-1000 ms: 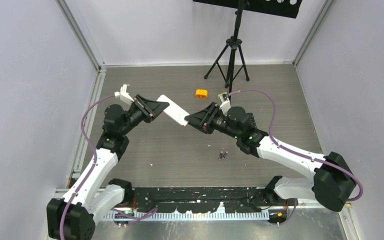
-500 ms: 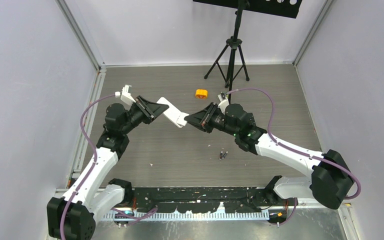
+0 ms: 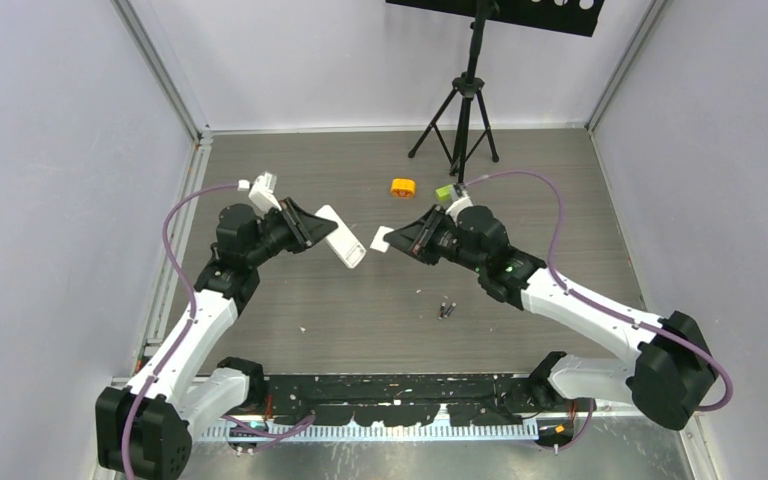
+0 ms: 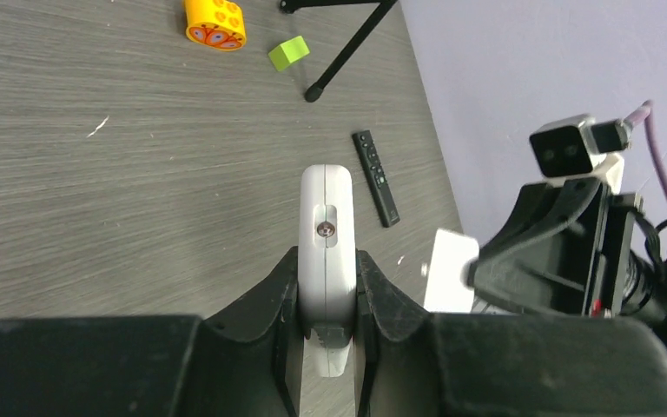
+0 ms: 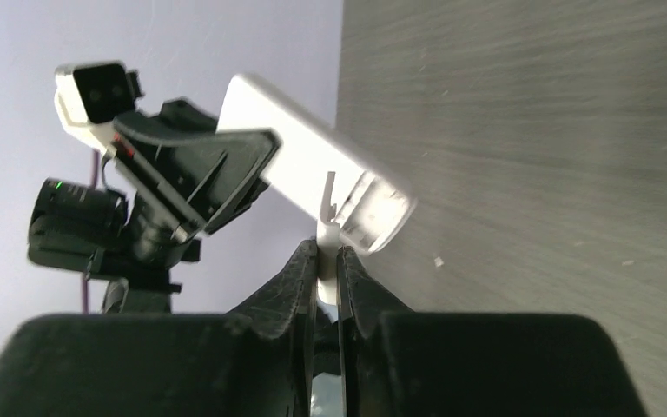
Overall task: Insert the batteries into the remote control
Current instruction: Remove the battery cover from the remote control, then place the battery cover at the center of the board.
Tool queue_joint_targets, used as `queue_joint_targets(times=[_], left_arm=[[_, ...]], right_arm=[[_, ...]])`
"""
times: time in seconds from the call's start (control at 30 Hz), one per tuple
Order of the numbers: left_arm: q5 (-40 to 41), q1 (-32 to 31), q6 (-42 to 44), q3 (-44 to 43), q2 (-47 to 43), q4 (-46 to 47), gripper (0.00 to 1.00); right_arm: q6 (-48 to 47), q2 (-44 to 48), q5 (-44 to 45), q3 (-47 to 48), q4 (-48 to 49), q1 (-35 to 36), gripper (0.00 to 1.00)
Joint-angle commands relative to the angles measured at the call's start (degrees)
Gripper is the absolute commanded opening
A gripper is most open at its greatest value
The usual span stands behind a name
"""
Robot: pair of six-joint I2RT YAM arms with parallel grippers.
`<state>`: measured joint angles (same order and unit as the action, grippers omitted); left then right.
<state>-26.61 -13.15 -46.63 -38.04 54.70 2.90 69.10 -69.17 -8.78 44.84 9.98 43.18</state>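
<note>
Left hand [image 4: 327, 265] is clamped on the white remote [image 4: 327, 195], fingers pressed on its broad front and back faces at the near end. The rest of the remote sticks out past the fingertips, up off the desk [image 3: 360, 310], pointing toward the other arm. Right hand [image 5: 327, 256] is pinched nearly closed on a thin white panel [image 3: 381, 240], held edge-on between the fingers. From the top view there's a small gap between that panel and the free end of the remote, so they're close but not touching.

The batteries [image 3: 446, 309] are lying in a little cluster on the desk, below the right forearm and well away from both hands. I can't make out their colours from here.

Also on the desk are an orange round block [image 3: 403, 187] and a lime green block [image 4: 288, 54] toward the back, plus a slim black remote [image 4: 375, 176].
</note>
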Motion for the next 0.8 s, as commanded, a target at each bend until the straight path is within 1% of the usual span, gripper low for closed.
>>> queue_joint_targets(times=[0.0,0.07,0.13,0.23,0.3,0.4,0.5,0.57,0.6,0.63,0.7,0.73,0.77], left_arm=[[-4.0,0.0,5.2,1.7,-1.8,2.2,0.0],[-6.2,0.1,5.0,2.6,-2.5,4.1,0.0],[-8.2,0.0,4.7,3.1,-2.9,5.7,0.0],[-12.0,0.1,4.2,3.5,-3.1,8.7,0.0],[-17.1,0.1,2.4,4.2,-2.9,13.3,0.0],[-22.3,0.1,-2.9,5.4,-2.3,23.0,0.0],[-25.2,0.1,-7.5,5.9,-1.9,30.6,0.0],[-26.6,0.1,-9.0,5.6,-1.9,32.7,0.0],[-27.2,0.1,-9.2,5.2,-2.1,32.9,0.0],[-27.7,0.1,-9.3,5.0,-2.3,32.9,0.0],[-28.3,0.1,-9.4,4.7,-2.8,33.1,0.0],[-28.7,0.0,-9.5,4.7,-3.0,33.4,0.0],[-29.0,0.0,-9.9,4.7,-3.1,33.9,0.0]], right_arm=[[-8.0,2.6,6.7,0.5,-9.3,-4.4,0.0],[-9.4,1.4,6.2,-1.1,-11.7,-7.3,0.0],[-10.9,-1.2,4.1,-2.8,-11.0,-10.6,0.0],[-14.2,-5.4,1.1,-3.5,-10.7,-13.5,0.0],[-17.0,-8.8,-0.6,-3.1,-11.0,-14.5,0.0],[-21.1,-13.7,-2.7,-2.2,-11.6,-15.5,0.0],[-23.1,-17.5,-4.3,-1.9,-11.5,-16.4,0.0],[-23.5,-19.2,-4.4,-1.9,-11.8,-17.0,0.03],[-23.5,-19.7,-4.2,-2.0,-12.0,-17.1,0.06],[-23.8,-20.1,-3.7,-2.0,-12.3,-17.2,0.13],[-24.3,-19.8,-2.1,-2.1,-13.5,-17.2,0.32],[-24.5,-19.4,-1.0,-2.2,-14.5,-17.3,0.44],[-24.8,-19.0,0.1,-2.1,-15.3,-17.3,0.48]])
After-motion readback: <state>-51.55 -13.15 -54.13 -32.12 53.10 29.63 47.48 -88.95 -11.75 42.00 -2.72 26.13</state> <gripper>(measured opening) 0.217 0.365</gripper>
